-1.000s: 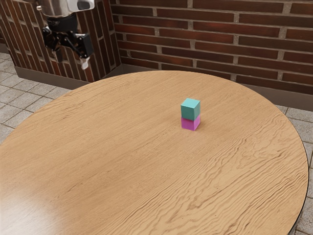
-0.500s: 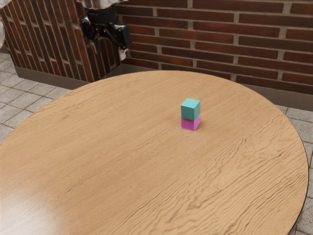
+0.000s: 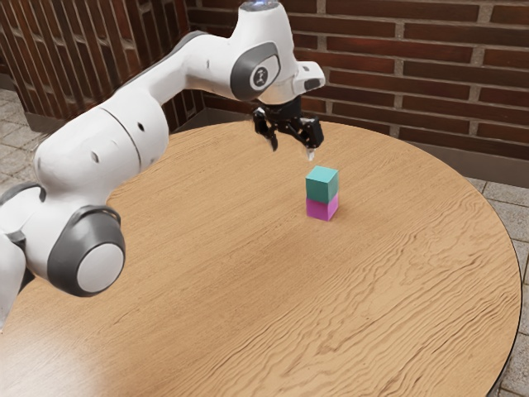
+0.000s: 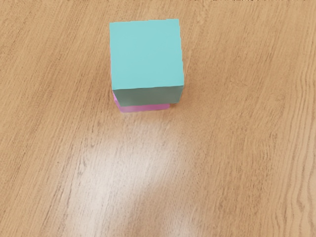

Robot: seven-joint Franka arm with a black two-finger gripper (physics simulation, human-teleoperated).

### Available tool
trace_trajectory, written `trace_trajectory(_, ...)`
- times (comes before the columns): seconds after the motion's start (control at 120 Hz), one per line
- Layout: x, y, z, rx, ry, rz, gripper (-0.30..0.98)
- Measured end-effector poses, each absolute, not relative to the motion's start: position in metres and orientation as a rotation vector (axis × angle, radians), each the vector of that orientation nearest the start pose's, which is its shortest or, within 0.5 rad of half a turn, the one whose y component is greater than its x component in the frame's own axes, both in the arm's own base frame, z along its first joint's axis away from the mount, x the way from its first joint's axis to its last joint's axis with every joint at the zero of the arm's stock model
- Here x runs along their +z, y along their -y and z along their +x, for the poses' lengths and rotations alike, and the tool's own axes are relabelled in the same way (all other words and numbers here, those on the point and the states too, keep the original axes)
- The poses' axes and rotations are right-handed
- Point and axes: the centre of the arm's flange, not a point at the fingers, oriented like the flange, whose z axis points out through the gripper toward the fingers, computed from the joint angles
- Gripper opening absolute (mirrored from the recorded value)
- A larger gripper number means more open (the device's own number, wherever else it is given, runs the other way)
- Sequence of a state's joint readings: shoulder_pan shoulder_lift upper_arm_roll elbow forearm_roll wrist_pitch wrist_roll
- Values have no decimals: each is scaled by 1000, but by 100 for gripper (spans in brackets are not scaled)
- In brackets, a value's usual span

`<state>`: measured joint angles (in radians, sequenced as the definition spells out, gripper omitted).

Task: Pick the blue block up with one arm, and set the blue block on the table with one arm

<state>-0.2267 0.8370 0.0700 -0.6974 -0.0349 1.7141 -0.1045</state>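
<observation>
Maybe a patio or a room: red-brown brick wall (image 3: pixel 413 62) behind the gripper (image 3: pixel 293 151), round wooden table (image 3: pixel 248 289) below, grey stone-tile floor (image 3: pixel 510 207) lower.

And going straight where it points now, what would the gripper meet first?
Likely the table, beside the blue block and the pink block under it. Depth is unclear, though: the gripper might brush the blue block first.

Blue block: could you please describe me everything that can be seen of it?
The blue block is a plain cube of a greenish, teal blue, with flat faces, straight edges and a smooth, matte look; its top appears lighter than its sides. It sits upright and level on the pink block, lined up nearly squarely with it, so it is raised off the table. Only the pink block, beneath, touches it. The open hand hovers above it, a little toward the exterior view's left.
</observation>
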Motion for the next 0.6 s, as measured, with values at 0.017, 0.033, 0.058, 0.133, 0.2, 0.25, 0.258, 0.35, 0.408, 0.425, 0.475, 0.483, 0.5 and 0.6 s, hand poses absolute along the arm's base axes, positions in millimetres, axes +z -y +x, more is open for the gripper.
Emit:
trace_trajectory(0.017,486,153,764,-290,-127,-3138,69)
trace_trajectory(0.033,483,158,765,-293,-132,-3138,69)
trace_trajectory(0.058,474,164,768,-295,-136,-3137,69)
trace_trajectory(0.133,445,171,780,-324,-134,-3138,69)
trace_trajectory(0.2,417,171,790,-350,-128,-3139,69)
trace_trajectory(0.25,404,169,795,-373,-122,-3137,69)
trace_trajectory(0.258,403,169,796,-378,-121,-3137,69)
trace_trajectory(0.35,391,165,804,-449,-116,-3134,69)
trace_trajectory(0.408,386,166,809,-508,-122,-3132,69)
trace_trajectory(0.425,384,165,810,-523,-123,-3130,69)
trace_trajectory(0.475,376,161,815,-569,-124,-3126,69)
trace_trajectory(0.483,375,160,816,-575,-123,-3125,69)
trace_trajectory(0.5,373,158,817,-588,-123,-3124,69)
trace_trajectory(0.6,374,144,824,-682,-124,-3110,69)
